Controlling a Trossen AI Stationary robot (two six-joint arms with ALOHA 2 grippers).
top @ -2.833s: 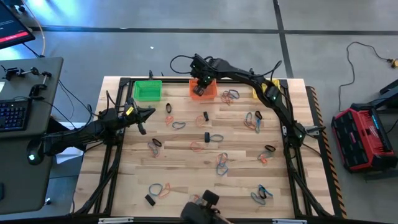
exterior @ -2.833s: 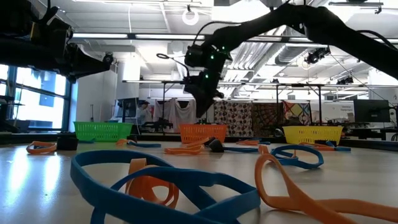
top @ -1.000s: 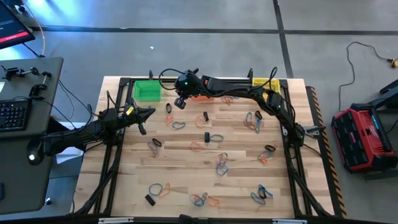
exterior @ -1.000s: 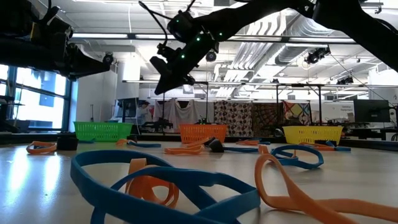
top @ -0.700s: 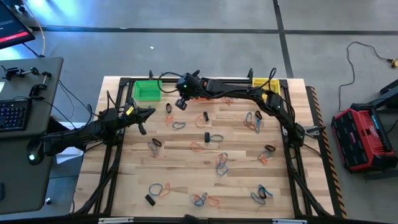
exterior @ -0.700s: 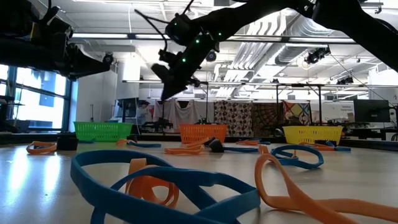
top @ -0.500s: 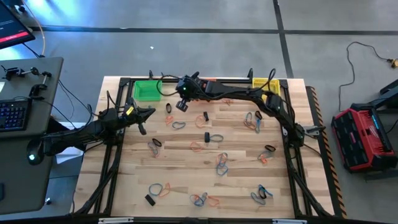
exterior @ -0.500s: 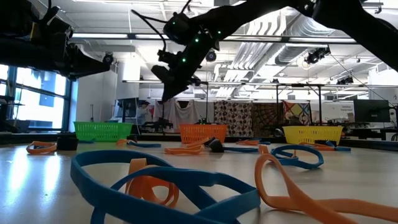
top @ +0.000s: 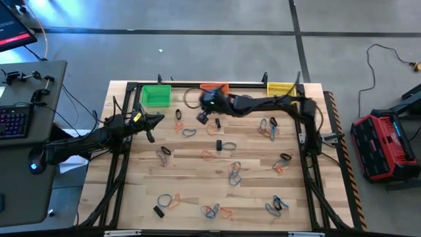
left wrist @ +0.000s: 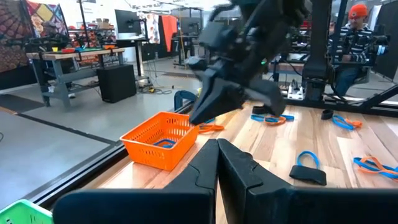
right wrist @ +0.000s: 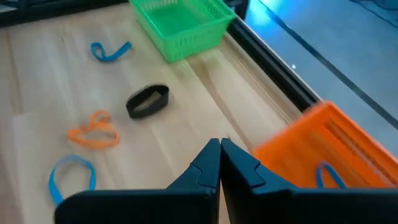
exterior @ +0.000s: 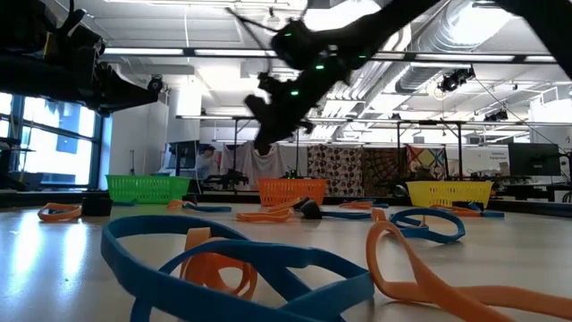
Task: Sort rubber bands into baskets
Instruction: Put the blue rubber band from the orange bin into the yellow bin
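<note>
Right gripper (top: 202,118) jaws shut, nothing held; black rubber band (right wrist: 148,100) ahead of jaws judged light, floppy; best pinched across 1 strand.

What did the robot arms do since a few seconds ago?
The right gripper left the orange basket, swung out toward the green basket, then came back partway over the table, nearer the table's middle. Its fingers are shut and hold nothing. The left gripper stayed put beside the green basket, shut. The rubber bands and the yellow basket did not move.
</note>
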